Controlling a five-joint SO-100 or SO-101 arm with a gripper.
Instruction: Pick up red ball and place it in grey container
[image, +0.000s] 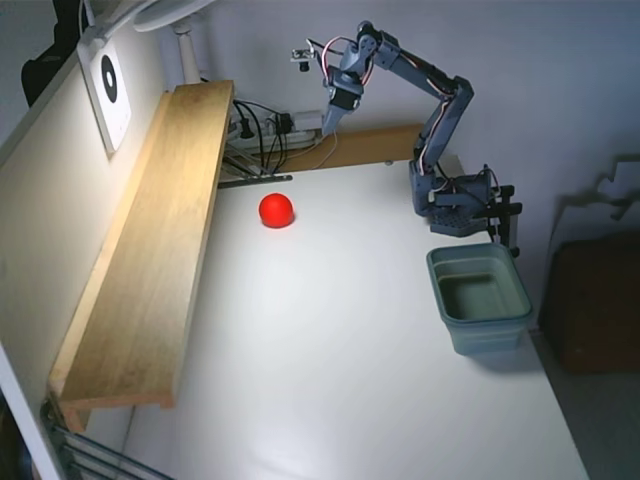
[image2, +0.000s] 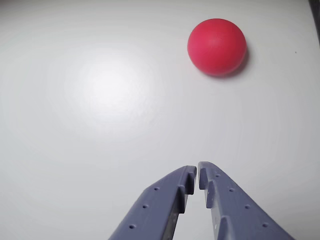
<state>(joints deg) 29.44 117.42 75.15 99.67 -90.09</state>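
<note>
Hanging above the white table (image: 330, 360), the blue-grey two-finger gripper (image2: 197, 172) has its fingertips almost closed and holds nothing. The small smooth red ball (image2: 217, 46) lies apart from it, well away from the grey-green plastic tub (image: 480, 298).

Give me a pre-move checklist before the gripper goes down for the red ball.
1. Red ball in sight, alone on the white table: ok.
2. Gripper empty: ok.
3. Gripper open enough for the ball: not ok, fingertips nearly touching.
4. Gripper lined up over the ball: not ok; in the wrist view the ball sits up and right of the tips.
5. Grey container empty and upright: ok.
6. Path from ball to container free of objects: ok.
</note>
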